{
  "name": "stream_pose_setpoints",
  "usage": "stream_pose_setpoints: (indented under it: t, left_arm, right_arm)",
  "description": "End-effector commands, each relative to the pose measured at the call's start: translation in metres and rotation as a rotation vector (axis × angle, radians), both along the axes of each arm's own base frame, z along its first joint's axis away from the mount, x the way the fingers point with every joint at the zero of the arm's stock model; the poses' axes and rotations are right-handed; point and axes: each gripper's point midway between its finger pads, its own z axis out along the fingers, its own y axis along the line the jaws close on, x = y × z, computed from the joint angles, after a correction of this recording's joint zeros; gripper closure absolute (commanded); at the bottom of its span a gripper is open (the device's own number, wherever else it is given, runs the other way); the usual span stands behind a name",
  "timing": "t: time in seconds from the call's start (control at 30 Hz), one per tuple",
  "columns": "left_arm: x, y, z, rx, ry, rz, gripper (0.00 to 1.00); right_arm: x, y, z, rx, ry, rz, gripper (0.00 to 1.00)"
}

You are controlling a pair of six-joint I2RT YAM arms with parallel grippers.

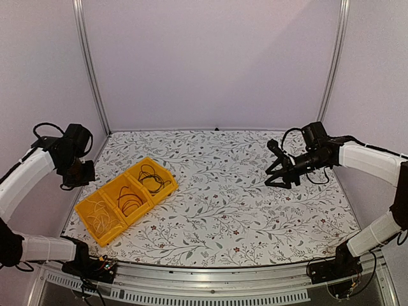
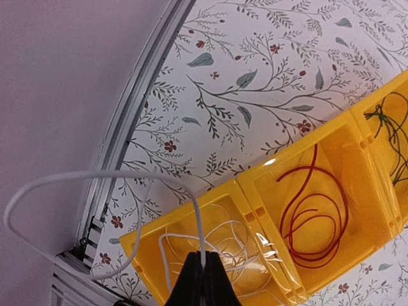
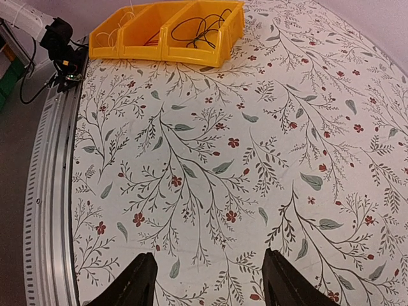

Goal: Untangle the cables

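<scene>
Arm bases (image 1: pixel 89 264) sit at the near table edge, left and right. Just past the left base is a yellow bin (image 1: pixel 105 237) with three compartments, lying at an angle on the floral table (image 1: pixel 242 210), toward its left side. The nearest compartment has the white cable (image 1: pixel 99 213) in a loose messy coil. The middle one has the dark red cable (image 1: pixel 129 201), a few open loops lying flat on the bin floor. The far one has the black cable (image 1: pixel 152 177), a loose coil with a small knotty bit near its far side. Each cable is in its own compartment, with no crossing between them that I can see. The left gripper (image 2: pixel 203 266) is raised over the bin's near-left end, jaws clenched on a strand of the white cable. From the pinch the strand runs up, swings in a wide arc out past the bin toward the metal rail (image 2: pixel 121 127) at the table's left edge, and bends back down toward the nearest compartment. The rest of it lies in that compartment. On the right, well apart from the bin, the right gripper (image 3: pixel 209 268) hangs above bare tablecloth, fingers spread wide, grasping nothing and touching nothing. Behind it all is a plain pale back wall (image 1: pixel 210 64).
</scene>
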Motion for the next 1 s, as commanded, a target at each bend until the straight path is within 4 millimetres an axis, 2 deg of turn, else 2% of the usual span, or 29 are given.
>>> stream_pose_setpoints:
  t: [0.0, 0.07, 0.1, 0.2, 0.3, 0.6, 0.8, 0.87, 0.97]
  left_arm:
    - [-0.009, -0.013, -0.01, -0.091, 0.045, -0.025, 1.0]
    - [-0.011, -0.013, -0.011, -0.091, 0.056, -0.029, 0.98]
    - [-0.012, -0.013, -0.012, -0.088, 0.063, -0.029, 0.88]
    - [-0.015, -0.012, -0.016, -0.082, 0.08, -0.028, 0.71]
    - [-0.018, -0.015, -0.016, -0.102, 0.088, -0.035, 0.61]
    - [-0.014, -0.022, -0.002, -0.143, 0.039, -0.055, 0.61]
    - [-0.011, -0.024, -0.008, -0.151, 0.045, -0.055, 0.61]
    - [-0.004, -0.027, -0.005, -0.163, 0.021, -0.061, 0.61]
    - [0.015, -0.043, 0.01, -0.197, -0.064, -0.136, 0.59]
  right_arm:
    - [0.0, 0.001, -0.005, -0.01, 0.024, 0.008, 0.39]
    - [-0.001, 0.001, -0.005, -0.01, 0.023, 0.009, 0.39]
    - [-0.001, 0.001, -0.004, -0.011, 0.022, 0.01, 0.39]
    - [-0.001, 0.001, -0.004, -0.011, 0.021, 0.008, 0.39]
    - [-0.001, 0.001, -0.006, -0.013, 0.027, 0.01, 0.39]
    - [-0.002, 0.003, -0.009, -0.021, 0.032, 0.018, 0.39]
    - [-0.002, 0.003, -0.009, -0.025, 0.029, 0.016, 0.39]
    - [-0.002, 0.003, -0.009, -0.025, 0.029, 0.016, 0.39]
    - [0.0, 0.002, -0.009, -0.031, 0.027, 0.011, 0.39]
